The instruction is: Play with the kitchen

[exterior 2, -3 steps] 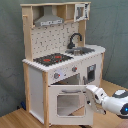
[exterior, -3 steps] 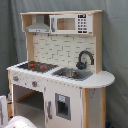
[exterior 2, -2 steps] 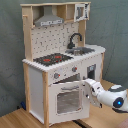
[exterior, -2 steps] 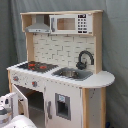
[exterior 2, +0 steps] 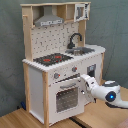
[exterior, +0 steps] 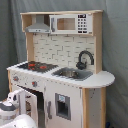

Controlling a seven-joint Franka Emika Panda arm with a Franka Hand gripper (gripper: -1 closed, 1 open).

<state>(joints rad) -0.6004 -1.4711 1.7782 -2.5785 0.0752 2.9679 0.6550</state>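
The tall toy kitchen (exterior 2: 60,65) of white panels and pale wood stands on the wooden floor (exterior 2: 15,117) in front of a grey curtain (exterior 2: 10,50), and its oven door (exterior 2: 67,95) with the window hangs a little bit open. The white robot arm's claw (exterior 2: 86,81) is right at the side edge of that door, by the two round knobs (exterior 2: 65,72), but I cannot tell if it is spread or pressed together. To do this well, I think the arm should move the door slowly along the way it swings, not tug it sideways, so the kitchen does not wobble.

arm (exterior 2: 102,90) nearer oven door (exterior 2: 66,96), door more closed
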